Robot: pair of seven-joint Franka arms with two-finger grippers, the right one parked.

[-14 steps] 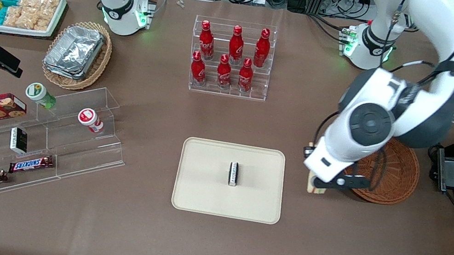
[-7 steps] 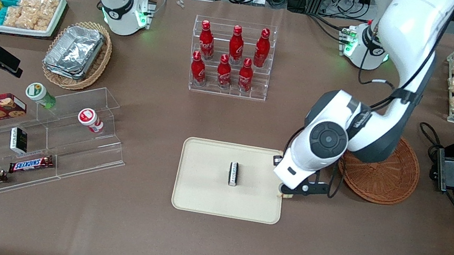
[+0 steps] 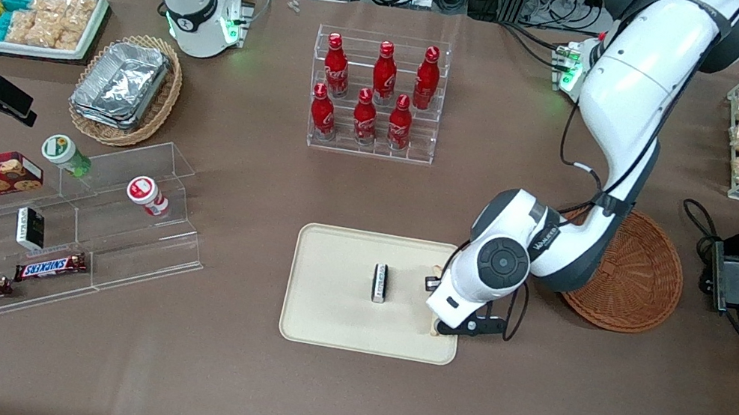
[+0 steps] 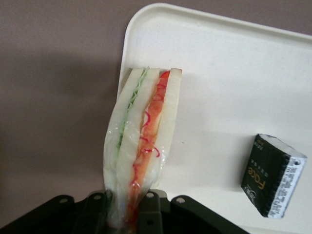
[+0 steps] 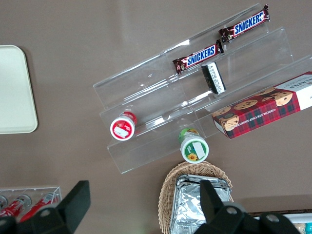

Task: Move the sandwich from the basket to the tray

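Note:
My left gripper (image 4: 126,207) is shut on the sandwich (image 4: 146,136), a clear-wrapped wedge of pale bread with red and green filling stripes. The sandwich hangs over the rim of the cream tray (image 4: 234,83), partly over the brown table. From the front, the gripper (image 3: 441,327) sits under the white wrist, above the tray (image 3: 337,263) at its edge toward the working arm's end. Only a sliver of the sandwich (image 3: 434,331) shows there. The reddish-brown wicker basket (image 3: 637,285) stands beside the tray with nothing visible in it.
A small black-and-white packet (image 3: 380,283) (image 4: 273,175) lies mid-tray. A rack of red bottles (image 3: 376,94) stands farther from the camera. Clear shelves with snacks (image 3: 70,223), a tan basket of foil trays (image 3: 126,87) and a white snack bin (image 3: 36,19) lie toward the parked arm's end.
The left gripper has carried the sandwich from beside the wicker basket to over the tray's edge, coming slightly nearer the camera. The packet on the tray has not moved.

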